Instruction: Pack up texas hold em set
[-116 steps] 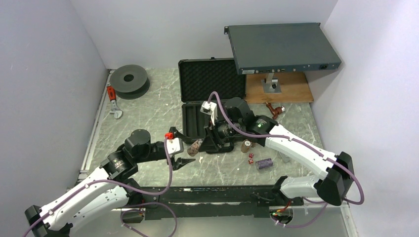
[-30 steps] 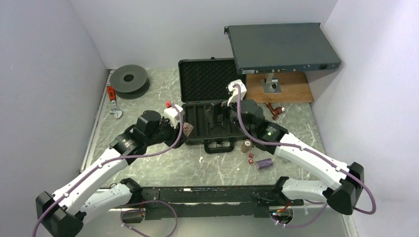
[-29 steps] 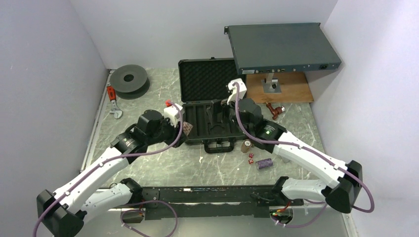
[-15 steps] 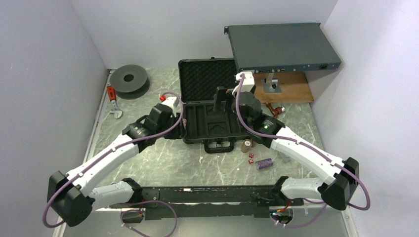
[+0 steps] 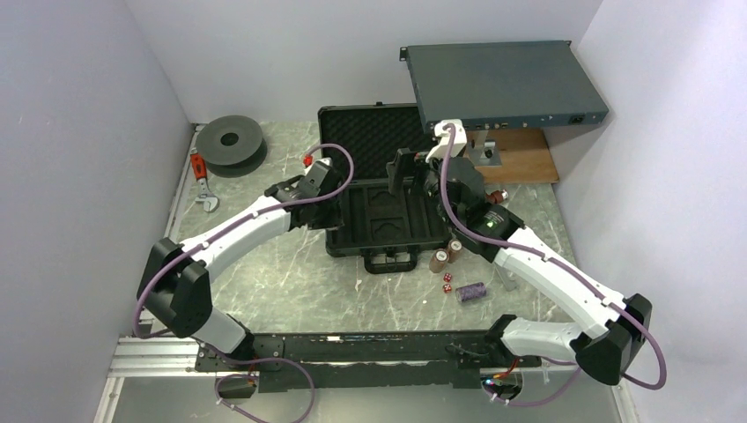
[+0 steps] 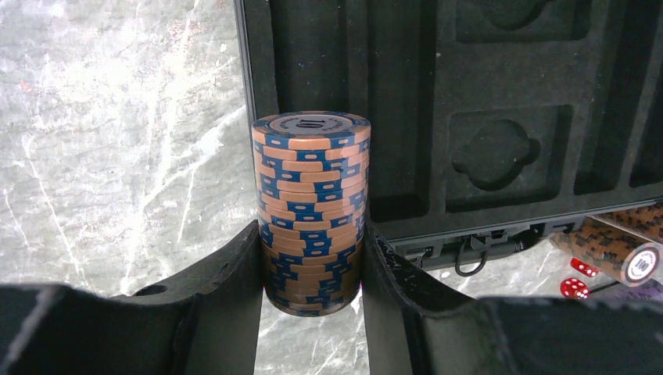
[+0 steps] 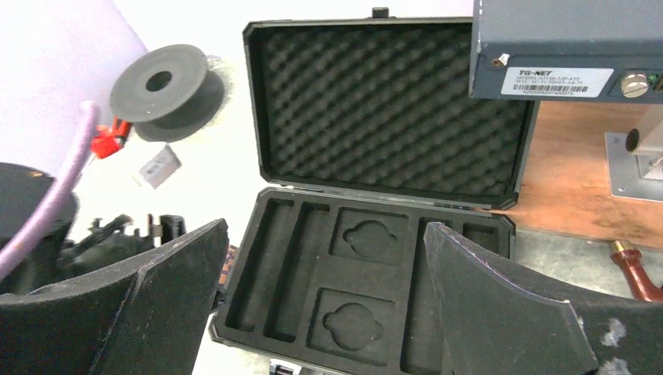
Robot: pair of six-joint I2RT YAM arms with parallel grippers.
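Observation:
The black case (image 5: 388,231) lies open, its egg-crate foam lid (image 5: 366,141) upright at the back and its slotted tray (image 7: 391,266) bare. My left gripper (image 6: 311,234) is shut on an upright brown-and-blue chip stack (image 6: 311,211), just left of the tray's left edge. In the top view, the left gripper (image 5: 330,189) sits at the case's left rim. My right gripper (image 7: 326,230) hangs open above the tray's back half, holding nothing. Two brown stacks (image 5: 447,256), a purple stack (image 5: 471,291) and red dice (image 5: 447,282) lie on the table right of the case handle.
A large grey rack box (image 5: 502,84) overhangs the lid's right corner, above a wooden board (image 5: 520,163). A dark spool (image 5: 229,139) and a red-handled tool (image 5: 201,172) lie at the far left. A small copper-coloured piece (image 5: 493,196) sits right of the case.
The left arm has carried the chip stack from the case's front left corner back along its left side. The right gripper has moved back from the tray towards the lid, now open.

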